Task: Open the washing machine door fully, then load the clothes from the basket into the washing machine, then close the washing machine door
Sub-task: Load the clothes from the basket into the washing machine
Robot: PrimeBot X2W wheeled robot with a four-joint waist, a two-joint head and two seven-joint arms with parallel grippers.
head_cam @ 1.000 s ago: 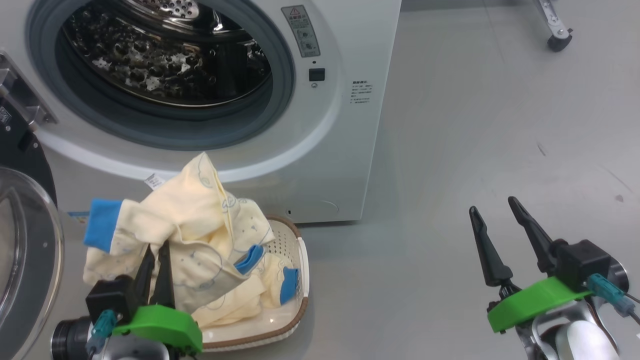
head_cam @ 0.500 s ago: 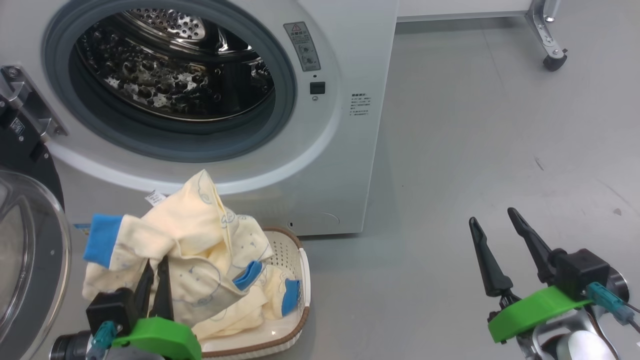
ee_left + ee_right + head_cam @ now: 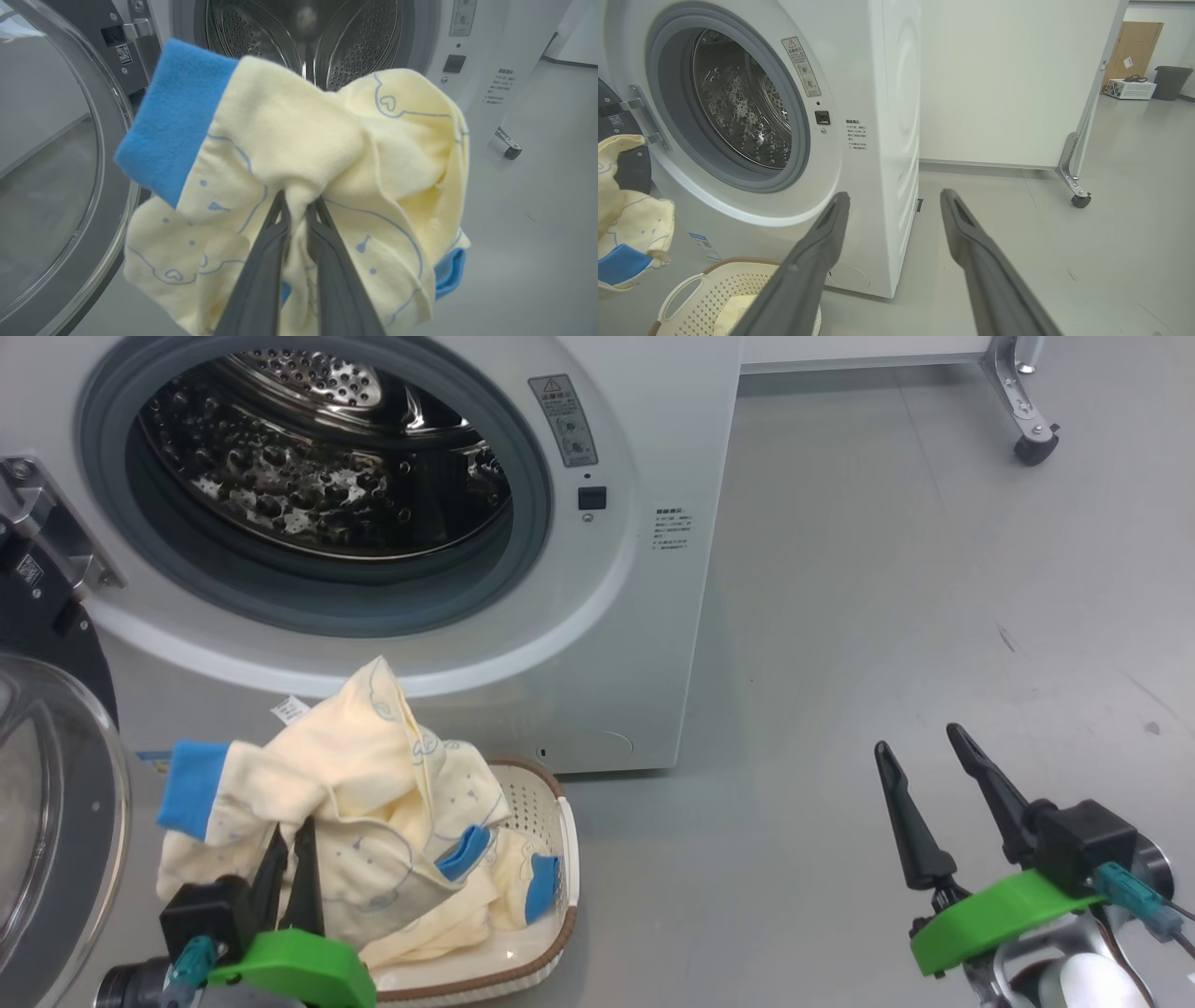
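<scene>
**A:** Logging the left gripper (image 3: 299, 200) first. Its jaws are nearly closed, and the two fingertips pinch a fold of the clothes (image 3: 289, 130).

**B:** Appearance of the fabric?

**A:** Soft and cream-yellow, with thin blue outline prints of hearts, dots and curved lines. The left wrist view shows a wide bright blue cuff at upper left and a smaller blue patch at lower right. The cloth is bunched and creased around the pinch.

**B:** Location?

**A:** In the head view the pinched piece is raised above the basket (image 3: 558, 859) and drapes past its left side. More cream fabric with blue cuffs lies inside. I cannot tell whether the raised piece touches the rest. The basket stands on the floor (image 3: 887, 569), just in front of the washing machine (image 3: 644, 644) and below the drum (image 3: 308, 476) opening.

**B:** Door?

**A:** The washing machine door (image 3: 47, 625) is swung open to the left, showing its black rim and clear glass bowl.

**B:** Right gripper (image 3: 918, 739)?

**A:** Fingers spread wide with nothing between them, over bare floor well to the right of the washer.
</scene>
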